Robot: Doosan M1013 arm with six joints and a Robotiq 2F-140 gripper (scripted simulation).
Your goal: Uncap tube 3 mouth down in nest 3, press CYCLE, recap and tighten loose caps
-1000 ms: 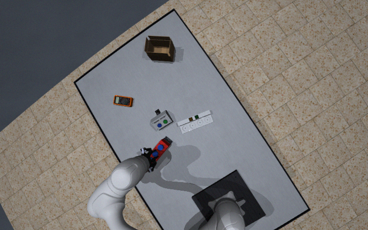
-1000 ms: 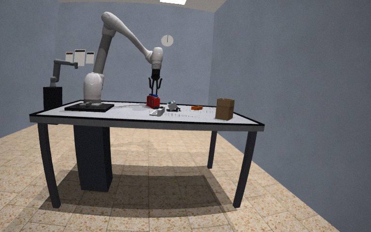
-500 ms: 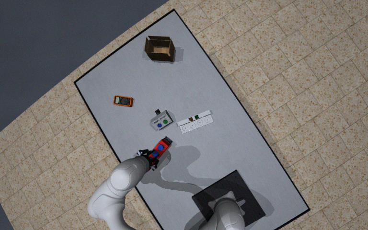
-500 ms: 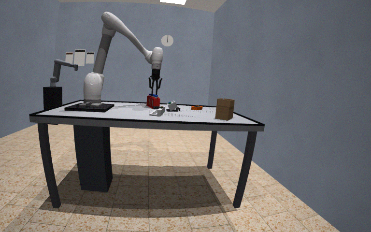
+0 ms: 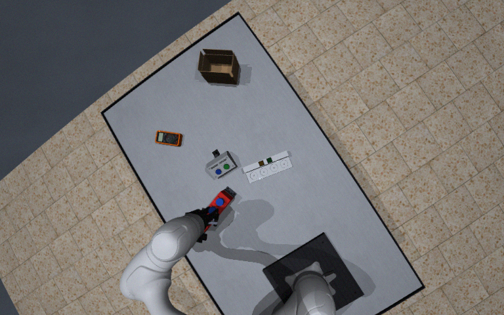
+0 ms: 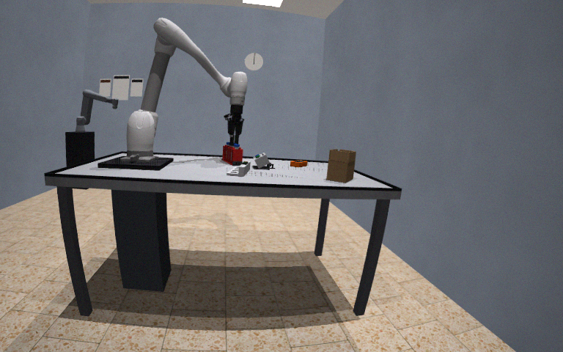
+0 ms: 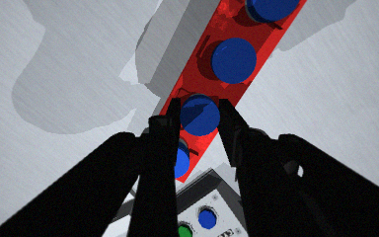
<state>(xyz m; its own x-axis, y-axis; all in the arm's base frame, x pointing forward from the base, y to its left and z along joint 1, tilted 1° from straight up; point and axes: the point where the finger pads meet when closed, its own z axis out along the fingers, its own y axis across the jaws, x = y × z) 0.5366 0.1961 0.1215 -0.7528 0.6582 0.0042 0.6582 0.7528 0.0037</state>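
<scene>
Above the red station, arm pointing straight down, fingers clamp a blue cap.

Blue caps top a red station; the hand is black, the table grey.

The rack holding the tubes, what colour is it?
Red. The rack shows best in the wrist view, under the blue caps.

Your grey black-edged tabletop, carrying a brown open cardboard box, orange multimeter, grey two-key housing, white cap tray, red tube station, black arm base plate.
</scene>
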